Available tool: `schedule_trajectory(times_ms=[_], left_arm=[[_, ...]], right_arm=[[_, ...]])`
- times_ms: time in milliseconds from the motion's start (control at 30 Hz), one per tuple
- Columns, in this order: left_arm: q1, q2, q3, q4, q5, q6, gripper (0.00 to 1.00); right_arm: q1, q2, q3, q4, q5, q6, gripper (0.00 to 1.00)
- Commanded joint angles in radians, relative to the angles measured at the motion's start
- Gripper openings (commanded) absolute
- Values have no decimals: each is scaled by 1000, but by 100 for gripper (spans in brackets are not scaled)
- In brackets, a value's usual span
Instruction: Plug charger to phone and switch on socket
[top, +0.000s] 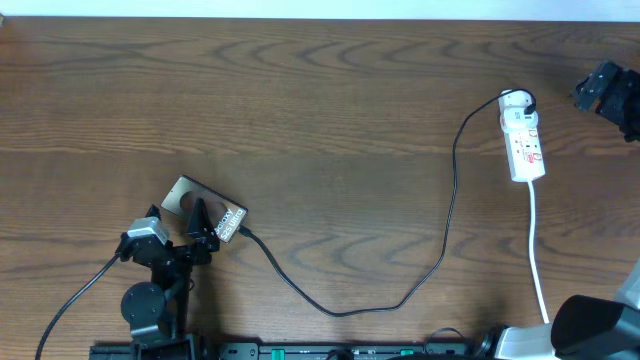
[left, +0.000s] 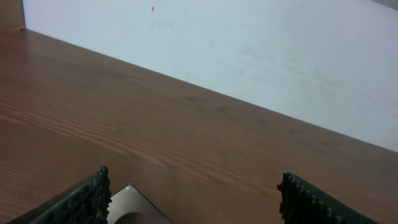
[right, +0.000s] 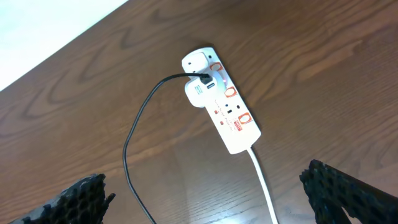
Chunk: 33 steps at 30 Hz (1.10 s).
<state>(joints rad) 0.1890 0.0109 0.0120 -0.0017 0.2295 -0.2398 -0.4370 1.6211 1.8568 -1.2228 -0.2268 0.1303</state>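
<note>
Wooden table (top: 300, 90); white cord (top: 537, 250) off socket (top: 524, 140)

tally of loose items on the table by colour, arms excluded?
Bronze-brown: 1, the phone
Black: 1, the charger cable
White: 1, the power strip
Total: 3
</note>
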Motion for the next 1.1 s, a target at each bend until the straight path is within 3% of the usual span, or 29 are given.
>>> schedule_trajectory(times_ms=[0, 900, 1067], left_arm=[[4, -5, -7, -50, 6, -5, 84], [4, -5, -7, -50, 6, -5, 84], [4, -5, -7, -50, 6, -5, 84]], right_arm=[[6, -12, 5, -2, 4, 11, 99], [6, -20, 5, -1, 41, 3, 99], [33, -78, -24, 61, 33, 4, 99]])
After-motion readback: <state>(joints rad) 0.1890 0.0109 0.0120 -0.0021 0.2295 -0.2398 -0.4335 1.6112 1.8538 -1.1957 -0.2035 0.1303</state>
